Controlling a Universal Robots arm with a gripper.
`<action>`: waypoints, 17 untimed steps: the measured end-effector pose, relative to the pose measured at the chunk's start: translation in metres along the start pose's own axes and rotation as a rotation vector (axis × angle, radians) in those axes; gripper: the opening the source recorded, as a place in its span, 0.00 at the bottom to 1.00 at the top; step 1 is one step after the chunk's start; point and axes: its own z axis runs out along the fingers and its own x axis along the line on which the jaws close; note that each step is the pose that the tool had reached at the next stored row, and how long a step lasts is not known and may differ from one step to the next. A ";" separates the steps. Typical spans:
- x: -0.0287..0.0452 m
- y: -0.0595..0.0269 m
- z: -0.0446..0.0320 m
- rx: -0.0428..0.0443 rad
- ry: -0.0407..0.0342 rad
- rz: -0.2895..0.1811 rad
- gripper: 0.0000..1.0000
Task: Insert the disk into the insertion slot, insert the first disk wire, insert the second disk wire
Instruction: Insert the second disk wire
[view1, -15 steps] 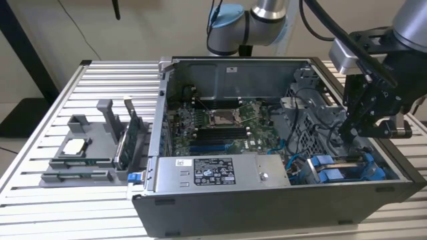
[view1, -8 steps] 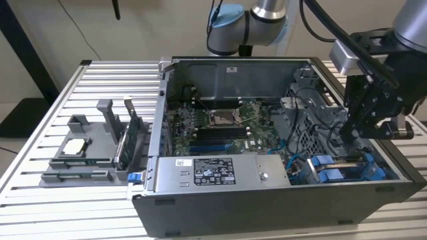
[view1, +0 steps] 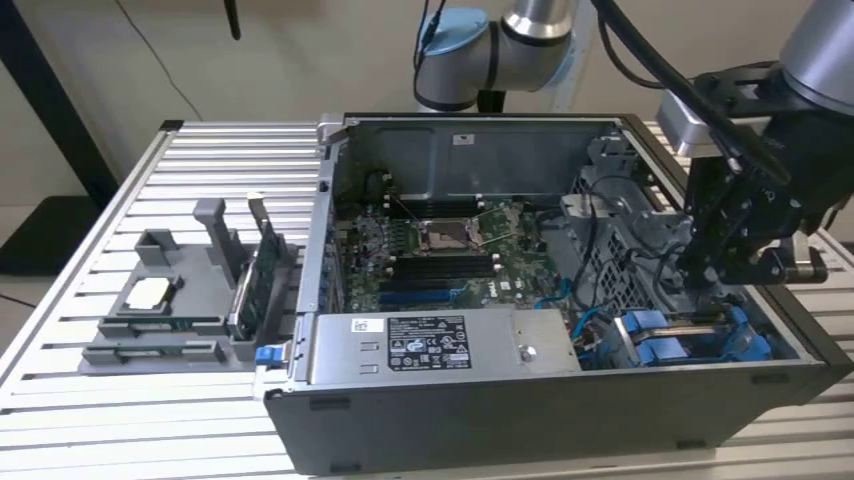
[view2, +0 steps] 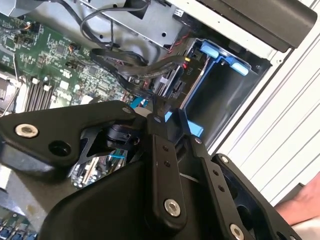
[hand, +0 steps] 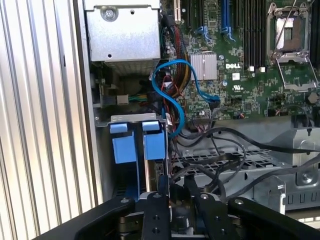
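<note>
Arm: one robot arm, its gripper (view1: 714, 270) lowered into the open computer case (view1: 400, 440) at the exterior view's right, above the drive bay.
Gripper state: two black fingers (hand: 163, 192) nearly closed, tips at the dark cables (hand: 220, 170) by the disk's rear edge; whether they pinch a connector cannot be told.
Disk: one, in its blue carrier (hand: 145, 145), already seated in the insertion slot (hand: 131, 118); two blue carrier tabs counted in the first wrist view.
Insertion slot: in the case corner just beside the grey power-supply box (view1: 427, 345); in the second wrist view one bay (view2: 225, 90) stands dark and open beside the loaded one.
Cables: one light-blue data cable (hand: 175, 95) looping over the motherboard (hand: 250, 60); several black cables, not countable.
Outside the case: one grey parts holder (view1: 174, 300).
Hidden or cut off: the disk's label and connector face; the gripper body covers the fingertips' contact point in both wrist views.
</note>
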 end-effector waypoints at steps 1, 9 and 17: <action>0.0001 0.0000 0.0008 0.0011 0.0000 0.000 0.27; 0.0011 0.0013 0.0082 0.0231 -0.0008 0.011 0.18; 0.0018 0.0012 0.0122 0.0265 0.0055 0.027 0.16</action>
